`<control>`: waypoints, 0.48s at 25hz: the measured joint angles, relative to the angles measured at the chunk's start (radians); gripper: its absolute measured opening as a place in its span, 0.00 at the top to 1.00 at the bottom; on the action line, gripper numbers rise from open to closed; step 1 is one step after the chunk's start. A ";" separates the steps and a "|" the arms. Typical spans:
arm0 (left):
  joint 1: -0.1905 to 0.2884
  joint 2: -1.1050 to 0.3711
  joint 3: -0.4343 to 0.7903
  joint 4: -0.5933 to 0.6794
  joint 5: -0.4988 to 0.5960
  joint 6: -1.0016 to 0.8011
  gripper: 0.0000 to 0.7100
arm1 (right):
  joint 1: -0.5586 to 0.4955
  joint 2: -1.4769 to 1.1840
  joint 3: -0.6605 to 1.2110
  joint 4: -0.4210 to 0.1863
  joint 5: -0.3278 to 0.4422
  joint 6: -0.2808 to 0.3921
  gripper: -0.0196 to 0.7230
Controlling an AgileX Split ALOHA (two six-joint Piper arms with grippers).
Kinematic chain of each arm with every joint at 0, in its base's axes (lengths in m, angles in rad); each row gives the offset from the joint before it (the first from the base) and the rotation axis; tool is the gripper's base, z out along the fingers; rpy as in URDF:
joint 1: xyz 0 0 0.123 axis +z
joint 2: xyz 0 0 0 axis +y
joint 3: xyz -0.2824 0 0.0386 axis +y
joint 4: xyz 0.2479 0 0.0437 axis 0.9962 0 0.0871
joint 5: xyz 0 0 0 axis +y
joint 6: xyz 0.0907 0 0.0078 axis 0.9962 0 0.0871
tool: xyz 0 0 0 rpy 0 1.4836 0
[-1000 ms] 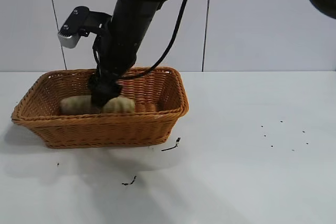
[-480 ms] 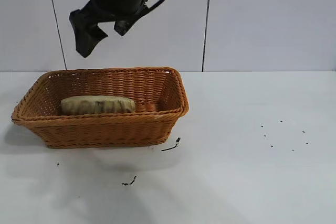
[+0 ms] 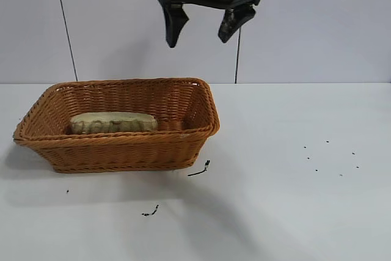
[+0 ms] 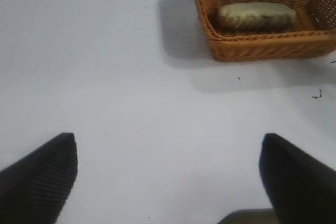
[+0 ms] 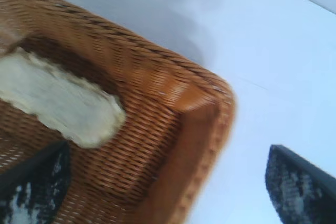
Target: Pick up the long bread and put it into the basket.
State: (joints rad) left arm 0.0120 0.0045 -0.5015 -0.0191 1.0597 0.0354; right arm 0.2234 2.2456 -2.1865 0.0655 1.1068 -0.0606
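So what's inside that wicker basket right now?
The long bread lies alone in the basket, toward its left end. The near wall hides the loaf's underside and the basket floor around it.

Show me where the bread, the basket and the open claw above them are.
long bread [image 3: 113,122], exterior view, middle of its visible side, inside the basket.
basket [image 3: 122,151], exterior view, its near woven wall.
right claw [image 3: 203,33], exterior view, the gap midway between its two spread fingertips, above the basket's right end.

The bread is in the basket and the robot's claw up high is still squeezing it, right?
Not quite. The bread does lie in the basket, but the right gripper up high is open and empty, not squeezing it. The exterior view shows this.
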 joint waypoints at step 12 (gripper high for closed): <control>0.000 0.000 0.000 0.000 0.000 0.000 0.02 | -0.194 -0.002 0.000 0.006 0.099 0.000 0.04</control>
State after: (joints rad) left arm 0.0120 0.0045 -0.5015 -0.0191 1.0597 0.0354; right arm 0.0297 2.2437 -2.1865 0.0712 1.2056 -0.0606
